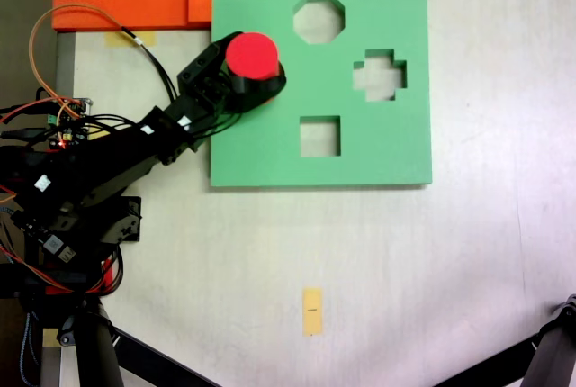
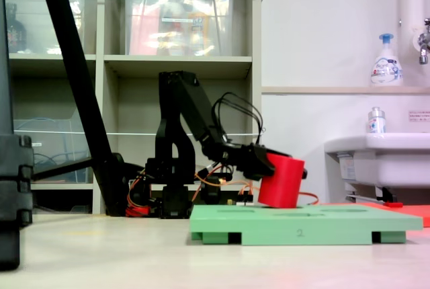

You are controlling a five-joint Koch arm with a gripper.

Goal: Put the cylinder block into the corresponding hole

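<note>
Black claw (image 1: 261,79) pinches the short bright red foam cylinder block (image 1: 251,55), tilted, low over the green square foam board (image 1: 270,148).

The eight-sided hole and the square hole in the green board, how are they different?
The eight-sided hole has slanted corners; the square hole has four sharp ones. In the view from above, the eight-sided hole sits near the green board's top edge and the square hole lower down. The eight-sided hole looks a bit bigger. Both are empty cut-outs with pale table showing through.

Digit "2" on the green board's (image 2: 306,222) front edge.
</note>
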